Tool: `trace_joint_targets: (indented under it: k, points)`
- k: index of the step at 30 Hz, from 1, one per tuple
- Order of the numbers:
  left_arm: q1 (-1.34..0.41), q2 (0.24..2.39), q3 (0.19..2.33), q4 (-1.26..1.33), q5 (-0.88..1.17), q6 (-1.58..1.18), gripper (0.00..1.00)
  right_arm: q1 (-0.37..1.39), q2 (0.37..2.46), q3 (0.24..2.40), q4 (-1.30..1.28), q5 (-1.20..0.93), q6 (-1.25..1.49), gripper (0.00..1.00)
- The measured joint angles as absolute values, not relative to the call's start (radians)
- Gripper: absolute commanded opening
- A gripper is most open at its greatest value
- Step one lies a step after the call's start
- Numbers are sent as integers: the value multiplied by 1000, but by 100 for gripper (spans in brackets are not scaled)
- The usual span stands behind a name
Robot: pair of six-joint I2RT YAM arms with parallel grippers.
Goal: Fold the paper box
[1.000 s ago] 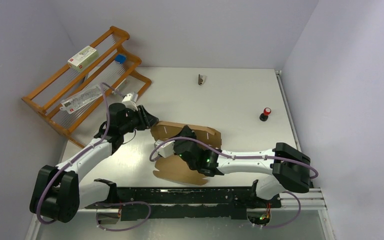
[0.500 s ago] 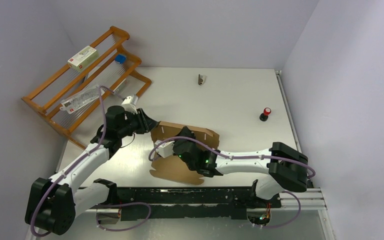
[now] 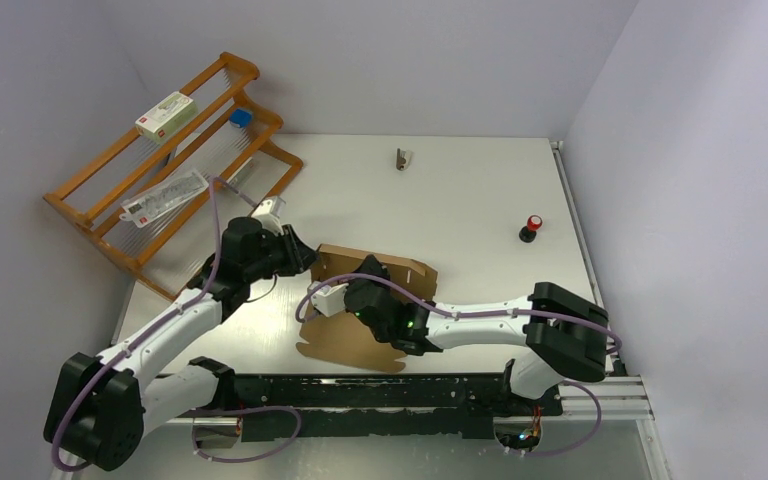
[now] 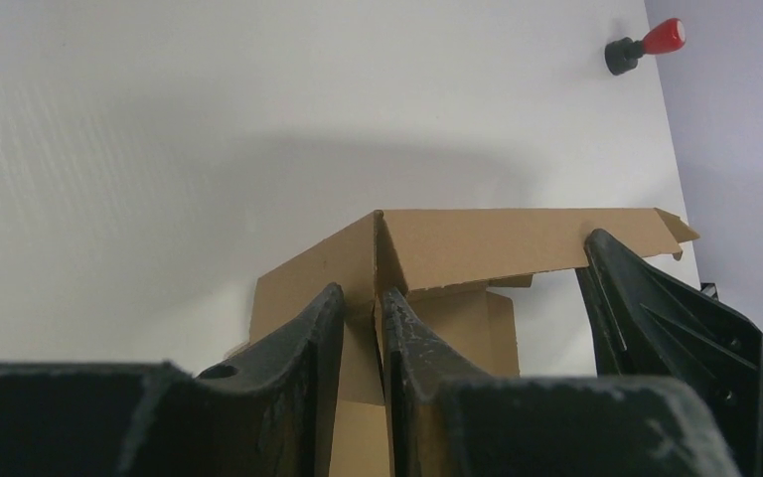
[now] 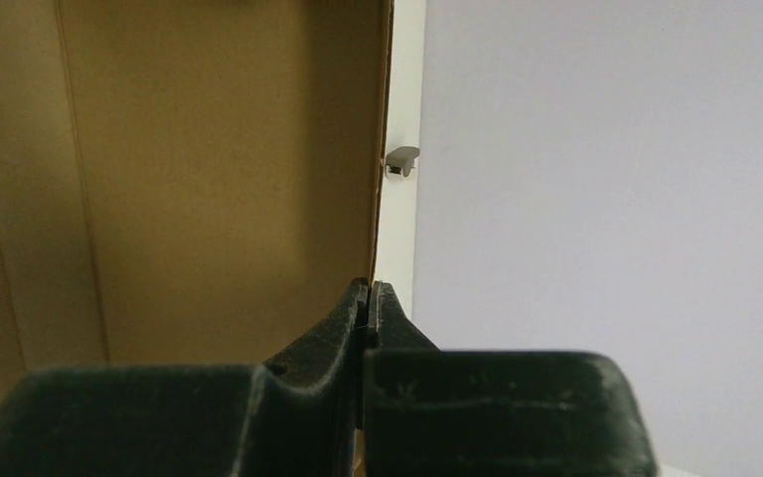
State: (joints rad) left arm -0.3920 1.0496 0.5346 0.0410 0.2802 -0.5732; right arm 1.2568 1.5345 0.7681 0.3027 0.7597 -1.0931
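The paper box [image 3: 345, 345] is brown die-cut cardboard lying mid-table, with its far wall [image 3: 400, 268] raised. My left gripper [image 3: 307, 258] is at the box's left far corner. In the left wrist view its jaws [image 4: 358, 303] stand narrowly open astride an upright cardboard edge of the box [image 4: 517, 238], with a small gap still showing. My right gripper [image 3: 370, 270] reaches over the box from the right. In the right wrist view it [image 5: 370, 288] is shut, and the edge of a raised panel [image 5: 209, 179] runs straight into its tips.
A wooden rack [image 3: 160, 160] at the far left holds a white carton [image 3: 165, 113] and a clear packet [image 3: 165, 195]. A red-capped knob [image 3: 531, 227] stands to the right and a small grey item [image 3: 401, 158] at the back. A black rail [image 3: 360, 390] runs along the near edge.
My left gripper has moved slightly nearer at the box's corner and its jaws have narrowed. The right gripper and box have hardly moved.
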Motion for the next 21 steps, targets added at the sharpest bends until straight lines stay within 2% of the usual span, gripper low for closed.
trace_joint_targets:
  k: [12,21]
  points:
    - [-423,987,483,53,213,-646,29,1257,1537,732,341,768,-1087,1]
    - [-427,982,477,54,194,-654,18,1264,1557,698,393,792,-1118,4]
